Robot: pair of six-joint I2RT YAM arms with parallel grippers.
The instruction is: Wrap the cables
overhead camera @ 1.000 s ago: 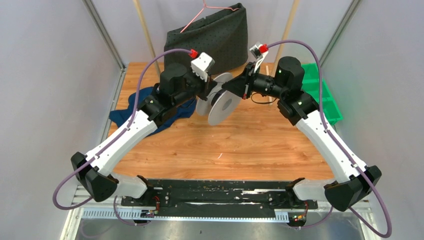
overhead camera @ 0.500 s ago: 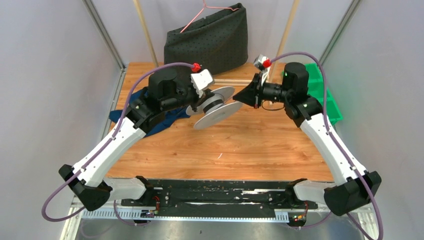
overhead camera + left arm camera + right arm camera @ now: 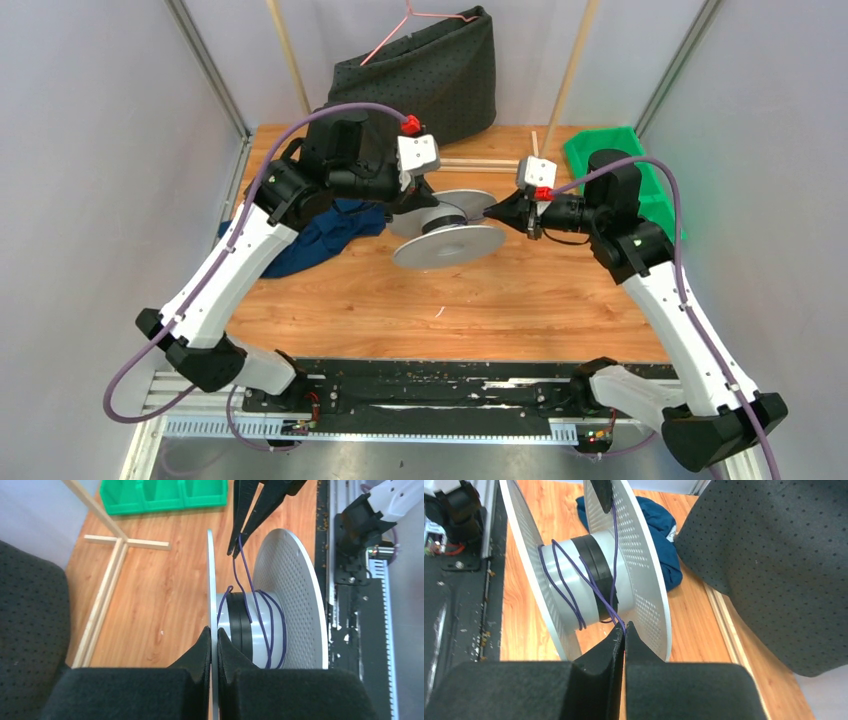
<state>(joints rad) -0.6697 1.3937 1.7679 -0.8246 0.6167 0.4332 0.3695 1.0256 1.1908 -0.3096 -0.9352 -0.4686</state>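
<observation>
The right gripper [image 3: 624, 632] is pinched closed on the thin dark cable [image 3: 614, 555] at the near edge of the spool [image 3: 569, 580]. From the pinch the cable runs up and lies in loose turns round the spool's grey hub, between its two perforated flanges. Beyond the spool lies a blue cloth [image 3: 664, 540]; right of it, a black dotted bag [image 3: 764, 570].

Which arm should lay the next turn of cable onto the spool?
Right. The right fingers pinch the cable by the spool core; the left fingers clamp the spool's rim, holding it.

Left claw [image 3: 408, 200] and right claw [image 3: 492, 213] are both pinched closed, tips pointing inward toward each other.
</observation>
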